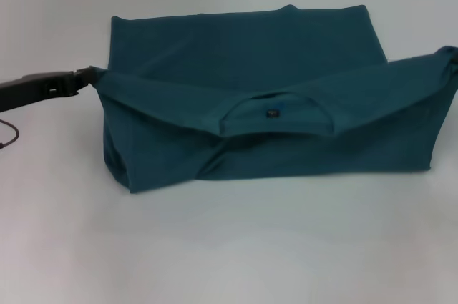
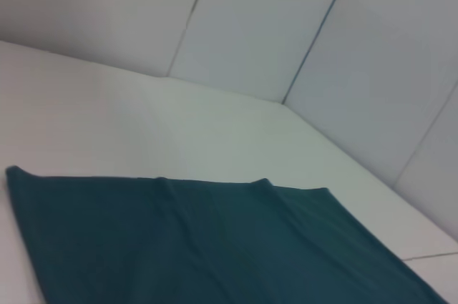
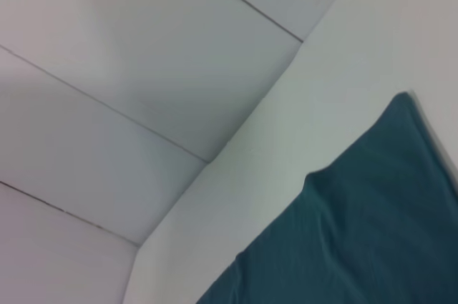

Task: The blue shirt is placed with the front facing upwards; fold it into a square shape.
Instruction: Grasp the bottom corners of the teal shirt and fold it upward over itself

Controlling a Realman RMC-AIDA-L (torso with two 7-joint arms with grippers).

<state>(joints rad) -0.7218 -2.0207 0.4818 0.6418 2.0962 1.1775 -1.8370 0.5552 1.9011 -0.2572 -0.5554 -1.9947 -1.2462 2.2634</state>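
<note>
One garment: blue shirt [image 1: 265, 104] on the white tabletop [image 1: 215, 247], near half lifted and folding toward the far half.
Collar: faces up on the raised fold, small dark label inside.
Left pincer [image 1: 89, 75]: clamped on the shirt's left corner, held above the tabletop.
Right pincer: out of sight; right corner bunched and raised at the head view's edge.
</note>
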